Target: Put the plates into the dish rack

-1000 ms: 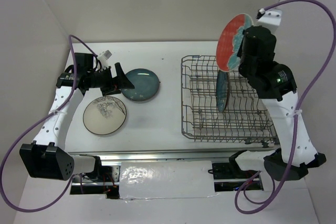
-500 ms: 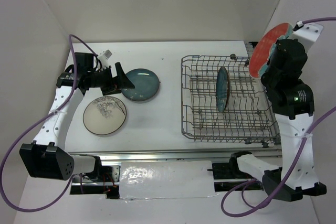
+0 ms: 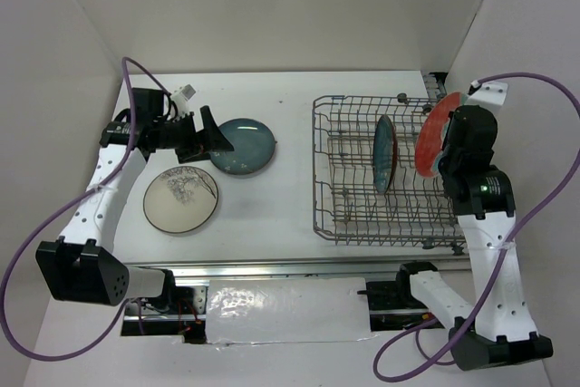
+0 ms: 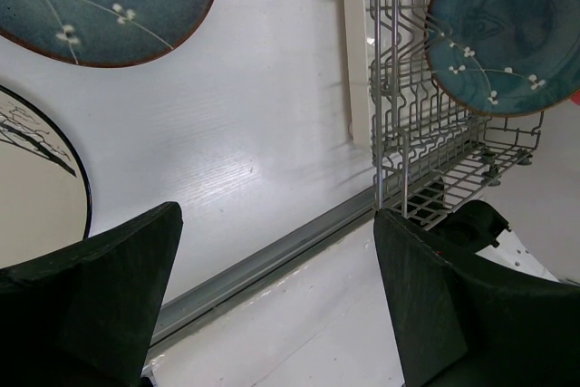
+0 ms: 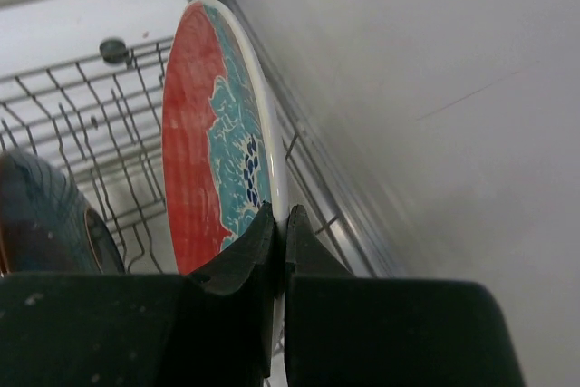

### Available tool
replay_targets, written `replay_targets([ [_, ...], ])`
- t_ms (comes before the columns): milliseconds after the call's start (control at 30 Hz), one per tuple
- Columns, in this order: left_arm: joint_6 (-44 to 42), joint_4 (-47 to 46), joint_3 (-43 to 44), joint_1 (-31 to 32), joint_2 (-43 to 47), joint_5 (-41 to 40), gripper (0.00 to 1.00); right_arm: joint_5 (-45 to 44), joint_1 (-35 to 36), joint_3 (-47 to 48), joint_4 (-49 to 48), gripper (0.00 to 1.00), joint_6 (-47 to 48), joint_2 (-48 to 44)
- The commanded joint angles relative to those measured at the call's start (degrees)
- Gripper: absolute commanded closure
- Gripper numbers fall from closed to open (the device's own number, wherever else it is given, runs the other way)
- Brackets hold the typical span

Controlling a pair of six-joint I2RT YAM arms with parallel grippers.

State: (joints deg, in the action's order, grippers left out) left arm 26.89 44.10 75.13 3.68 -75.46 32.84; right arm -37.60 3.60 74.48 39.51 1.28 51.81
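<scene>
- Right fingers [image 5: 245, 260]: clenched on the rim of the red plate [image 3: 432, 136]. The wrist view shows the rim pinched between the two pads.
- Red plate: held on edge and roughly upright, patterned face turned left, over the far right part of the dish rack [image 3: 353, 217]. Whether its lower edge sits between the tines cannot be told from these views.
- Dish rack: stands on the right half of the table [image 3: 281, 197]. It carries one teal plate [image 3: 384, 153] standing on edge among the tines near the middle. The red plate is just to the right of this teal plate and apart from it.
- Left fingers [image 4: 100, 287]: spread wide and grasping nothing, with bare table visible between them in the wrist view.
- Left arm: reaches over the left part of the table, fingers just beside the left edge of the second teal plate [image 3: 245, 145].
- Second teal plate: lies flat on the table, well left of the rack.
- Cream plate [image 3: 181, 198]: lies flat on the table, nearer the arm bases and to the left of the second teal plate, its branch drawing face up. The two plates lie close together; contact cannot be confirmed.
</scene>
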Motion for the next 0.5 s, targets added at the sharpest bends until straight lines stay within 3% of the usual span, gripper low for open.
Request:
replay_targets([
  [0,-1.58,-0.94,1.51,0.27,-0.21,0.21,0.01,2.71,-0.87,-0.29,-14.37,1.0,-0.14,-3.56],
  [467,-1.41,-1.12,0.36,0.62,-0.48,-0.32,0.01,3.86,-2.19,-11.81,-23.5,1.0,4.61,-4.53],
])
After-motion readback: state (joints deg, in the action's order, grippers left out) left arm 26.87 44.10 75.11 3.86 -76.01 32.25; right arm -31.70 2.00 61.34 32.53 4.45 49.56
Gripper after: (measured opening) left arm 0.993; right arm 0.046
